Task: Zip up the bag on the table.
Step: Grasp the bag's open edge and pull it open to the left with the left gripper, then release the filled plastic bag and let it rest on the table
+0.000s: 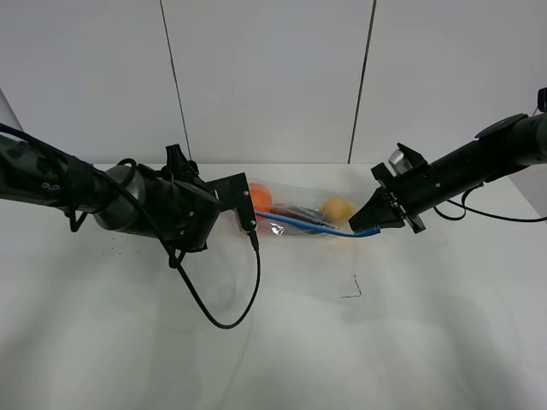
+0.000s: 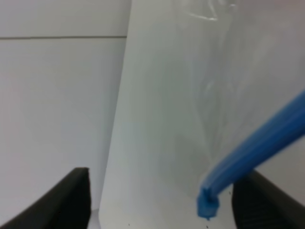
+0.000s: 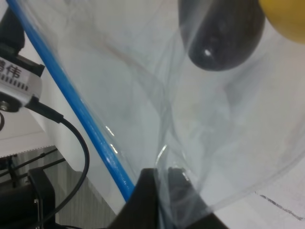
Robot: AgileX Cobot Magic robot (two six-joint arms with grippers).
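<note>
We begin at the left gripper [image 2: 162, 193]. Its wrist view shows the two black fingers [image 2: 71, 200] spread wide. The blunt end of the blue zip strip [image 2: 248, 152] hangs between them, close to one finger, and neither finger presses on it. In the high view this gripper [image 1: 248, 218] sits at the bag's left end, and the gap between its fingers cannot be made out there.

The right gripper [image 3: 163, 186] is pressed together on the clear film of the bag [image 3: 143, 71], right beside the strip [image 3: 76, 105]. From above we see it [image 1: 359, 229] pinching the bag's right corner, where the strip [image 1: 308, 225] ends.

The bag [image 1: 295, 196] lies on the far middle part of the white table [image 1: 385, 350], stretched between the two grippers. Its long axis runs from left to right. The zip edge faces the camera and slopes slightly nearer toward the right.

Only the high view shows the orange [image 1: 261, 198] at the left end. It also shows the yellow pear [image 1: 339, 207] and the dark eggplant [image 1: 295, 211]. The right wrist view shows the eggplant's rounded end [image 3: 224, 38] and a sliver of the pear [image 3: 286, 14] through the film. A small black mark [image 1: 352, 290] lies on the table in front of the bag.
</note>
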